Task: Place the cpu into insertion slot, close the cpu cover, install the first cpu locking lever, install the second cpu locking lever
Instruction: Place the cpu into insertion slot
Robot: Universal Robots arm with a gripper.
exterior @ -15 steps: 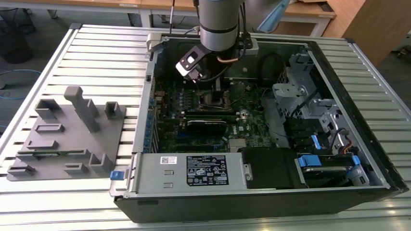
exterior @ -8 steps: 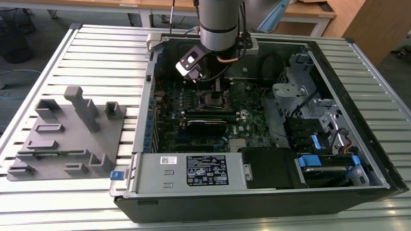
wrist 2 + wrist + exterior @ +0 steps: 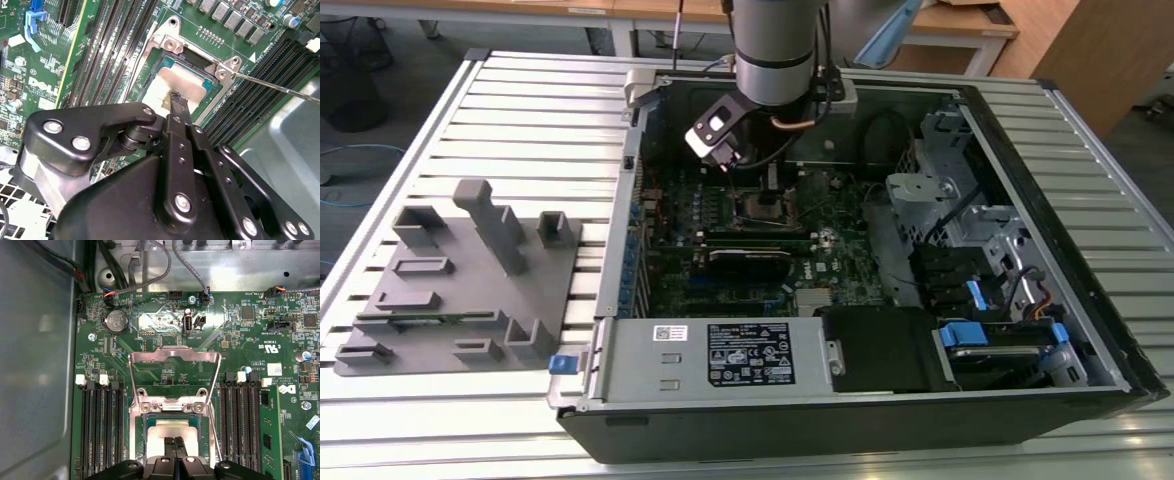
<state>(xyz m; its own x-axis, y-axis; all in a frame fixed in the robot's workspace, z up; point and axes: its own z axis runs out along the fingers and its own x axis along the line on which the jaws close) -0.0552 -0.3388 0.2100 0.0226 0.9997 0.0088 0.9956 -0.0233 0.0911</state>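
Observation:
The cpu (image 3: 170, 427) lies flat inside the insertion slot (image 3: 134, 435), its pale metal top facing up; it is the same cpu (image 3: 170, 80) in the second wrist view. My gripper (image 3: 175, 442) hangs just over the chip's near edge, shut, its two thin fingers (image 3: 178, 100) pressed together with nothing between them. The cpu cover (image 3: 175, 356) is swung open and stands raised beyond the socket. A thin wire locking lever (image 3: 280, 89) stands free beside the socket. In the exterior view the arm (image 3: 774, 50) reaches down into the case over the socket (image 3: 767, 205).
Long black memory slots (image 3: 102, 430) flank the socket on both sides (image 3: 242, 420). The open computer case (image 3: 1067, 250) holds a labelled power supply (image 3: 720, 355) at the front and drive bays on the exterior view's right. A grey fixture block (image 3: 454, 270) sits on the slatted table.

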